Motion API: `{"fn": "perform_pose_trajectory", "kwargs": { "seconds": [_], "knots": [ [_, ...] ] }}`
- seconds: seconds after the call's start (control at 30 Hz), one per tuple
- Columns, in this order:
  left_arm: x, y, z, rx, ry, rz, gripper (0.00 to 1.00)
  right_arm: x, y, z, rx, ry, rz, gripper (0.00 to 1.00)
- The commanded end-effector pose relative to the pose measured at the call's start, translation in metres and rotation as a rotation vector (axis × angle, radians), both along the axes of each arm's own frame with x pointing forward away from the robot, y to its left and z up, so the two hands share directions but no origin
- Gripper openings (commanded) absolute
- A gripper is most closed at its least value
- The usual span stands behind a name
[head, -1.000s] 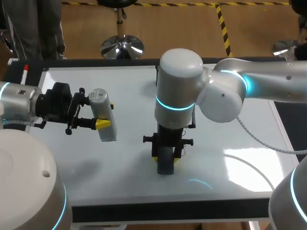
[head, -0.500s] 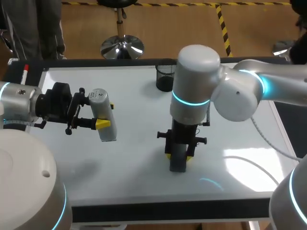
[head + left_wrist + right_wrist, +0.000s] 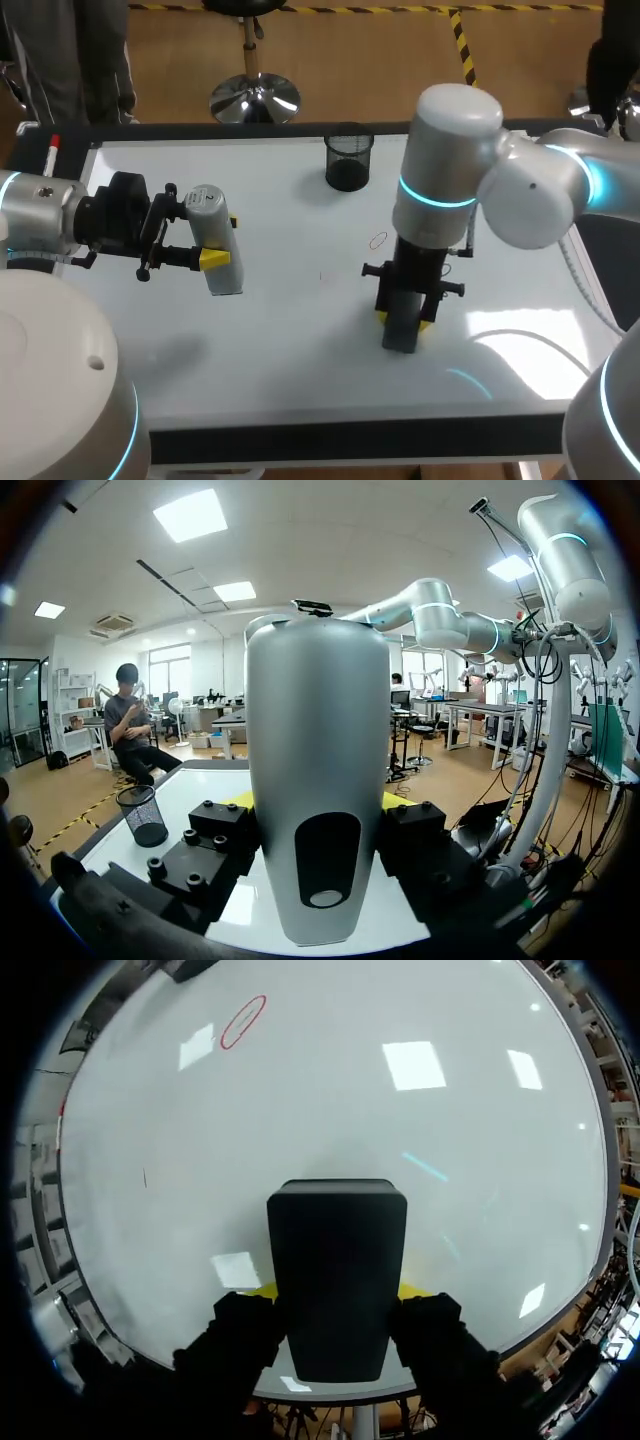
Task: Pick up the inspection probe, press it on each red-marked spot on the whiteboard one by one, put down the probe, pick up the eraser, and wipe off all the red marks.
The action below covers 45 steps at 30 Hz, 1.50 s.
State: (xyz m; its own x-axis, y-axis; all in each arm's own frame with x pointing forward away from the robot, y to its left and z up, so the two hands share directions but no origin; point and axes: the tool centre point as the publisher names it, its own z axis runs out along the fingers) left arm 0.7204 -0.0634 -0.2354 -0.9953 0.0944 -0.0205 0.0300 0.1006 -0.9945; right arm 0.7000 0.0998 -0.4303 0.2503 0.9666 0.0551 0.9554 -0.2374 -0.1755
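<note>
My left gripper (image 3: 210,258) hangs over the whiteboard's (image 3: 270,330) left part, shut on the grey inspection probe (image 3: 214,245). In the left wrist view the probe (image 3: 318,810) stands upright between the fingers of the left gripper (image 3: 318,855). At the board's front right, my right gripper (image 3: 402,320) points down, shut on the black eraser (image 3: 400,335), whose lower end rests on the board. A red oval mark (image 3: 377,240) lies just behind and to the left of it. From the right wrist, the eraser (image 3: 337,1270) fills the right gripper (image 3: 337,1298), with the red oval (image 3: 243,1022) well ahead.
A black mesh cup (image 3: 348,160) stands at the back middle of the board and also shows beside the probe as the cup (image 3: 140,815). A red-capped marker (image 3: 52,152) lies off the board's back left corner. A faint small dark mark (image 3: 322,275) sits mid-board.
My right arm has slid the eraser to the right along the front of the board, uncovering the mesh cup and the red oval. The left arm and probe have not moved.
</note>
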Motion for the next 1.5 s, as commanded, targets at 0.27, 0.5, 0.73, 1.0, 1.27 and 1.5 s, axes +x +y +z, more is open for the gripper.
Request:
{"fn": "perform_pose_trajectory", "kwargs": {
  "seconds": [0.27,0.5,0.73,1.0,1.27,1.5],
  "knots": [
    [0.000,0.000,0.000,-0.002,-0.002,0.000,0.00,0.003,-0.015,0.012,0.011,-0.068,0.032,0.00],
    [0.000,0.000,0.000,-0.002,-0.002,0.000,0.00,0.010,0.015,0.011,0.013,-0.067,0.080,0.00],
    [0.000,0.000,0.000,-0.002,-0.002,0.000,0.00,0.015,0.039,0.005,0.018,-0.058,0.112,0.00],
    [0.000,0.000,0.000,-0.002,-0.002,0.000,0.00,0.015,0.061,0.008,0.038,-0.059,0.140,0.00],
    [0.000,0.000,0.000,-0.002,-0.002,0.000,0.00,0.011,0.088,0.009,0.045,-0.061,0.195,0.00],
    [0.000,0.000,0.000,-0.002,-0.002,0.000,0.00,0.013,0.102,-0.002,0.045,-0.043,0.223,0.00]
  ]
}}
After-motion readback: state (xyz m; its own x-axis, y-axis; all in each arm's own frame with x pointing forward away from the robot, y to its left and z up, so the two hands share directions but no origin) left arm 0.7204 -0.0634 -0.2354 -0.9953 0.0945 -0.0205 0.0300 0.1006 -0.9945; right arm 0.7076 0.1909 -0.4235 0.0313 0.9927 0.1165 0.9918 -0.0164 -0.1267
